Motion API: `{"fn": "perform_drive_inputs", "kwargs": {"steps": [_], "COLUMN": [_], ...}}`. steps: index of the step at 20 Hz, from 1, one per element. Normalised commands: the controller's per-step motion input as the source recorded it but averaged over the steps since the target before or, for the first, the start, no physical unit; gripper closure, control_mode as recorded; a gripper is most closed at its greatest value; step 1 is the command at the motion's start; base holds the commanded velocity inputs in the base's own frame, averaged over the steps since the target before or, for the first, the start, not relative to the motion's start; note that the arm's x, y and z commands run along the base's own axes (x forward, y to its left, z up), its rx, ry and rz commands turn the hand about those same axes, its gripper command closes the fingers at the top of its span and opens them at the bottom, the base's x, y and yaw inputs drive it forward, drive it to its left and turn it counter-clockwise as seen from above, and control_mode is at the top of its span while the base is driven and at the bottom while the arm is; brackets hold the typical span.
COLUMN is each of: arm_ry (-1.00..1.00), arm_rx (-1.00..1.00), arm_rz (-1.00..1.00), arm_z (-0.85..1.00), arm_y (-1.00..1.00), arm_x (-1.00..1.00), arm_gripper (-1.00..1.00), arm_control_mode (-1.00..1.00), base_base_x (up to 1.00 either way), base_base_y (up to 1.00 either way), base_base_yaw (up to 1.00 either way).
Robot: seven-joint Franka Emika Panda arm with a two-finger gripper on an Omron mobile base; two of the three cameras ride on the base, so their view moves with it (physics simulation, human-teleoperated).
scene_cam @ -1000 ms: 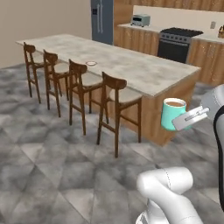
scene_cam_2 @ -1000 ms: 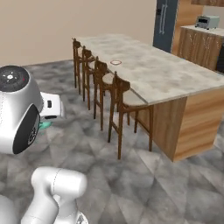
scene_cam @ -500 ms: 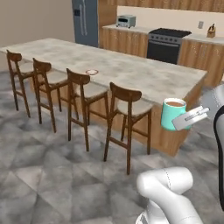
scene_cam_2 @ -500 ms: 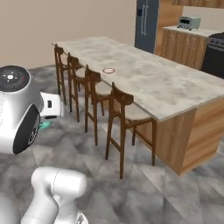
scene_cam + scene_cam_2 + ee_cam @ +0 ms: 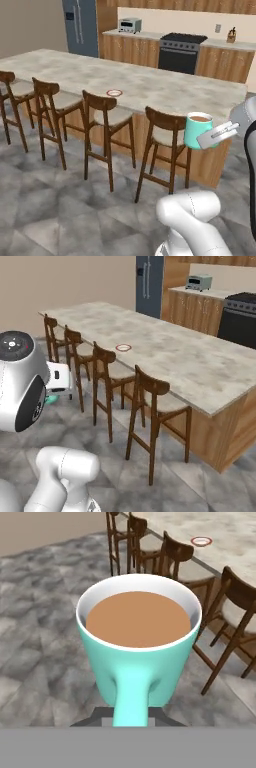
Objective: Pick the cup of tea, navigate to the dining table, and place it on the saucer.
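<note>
Over the grey stone floor, well short of the dining worktop [image 5: 150,85], the left base view showed the end effector [image 5: 216,136] closed on the handle side of the cup of tea [image 5: 197,130], held upright in the air beside the nearest chair [image 5: 165,145]. The saucer [image 5: 114,92] lay on the worktop near its front edge, well apart from the cup. From the right base view, the saucer [image 5: 123,347] sat alone on the marbled worktop [image 5: 200,371] behind a row of wooden chairs [image 5: 107,388]. Along the hand view, the cup of tea [image 5: 138,642] stood level, brown liquid near its white rim, handle pointing down between the fingers, with the saucer [image 5: 201,541] far off at upper right.
</note>
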Motion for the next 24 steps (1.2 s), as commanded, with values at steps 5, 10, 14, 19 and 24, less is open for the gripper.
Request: {"fn": "perform_drive_inputs", "kwargs": {"steps": [5, 10, 14, 19, 24], "arm_ry": [0.00, 0.00, 0.00, 0.00, 0.00], "arm_rx": [0.00, 0.00, 0.00, 0.00, 0.00], "arm_rz": [0.00, 0.00, 0.00, 0.00, 0.00], "arm_z": [0.00, 0.00, 0.00, 0.00, 0.00], "arm_y": [0.00, 0.00, 0.00, 0.00, 0.00], "arm_x": [0.00, 0.00, 0.00, 0.00, 0.00], "arm_gripper": [1.00, 1.00, 1.00, 1.00, 1.00], "arm_control_mode": [1.00, 1.00, 1.00, 1.00, 1.00], "base_base_x": [1.00, 1.00, 1.00, 1.00, 1.00], "base_base_y": [1.00, 1.00, 1.00, 1.00, 0.80], "base_base_yaw": [-0.36, -0.42, -0.40, -0.34, -0.35]}}
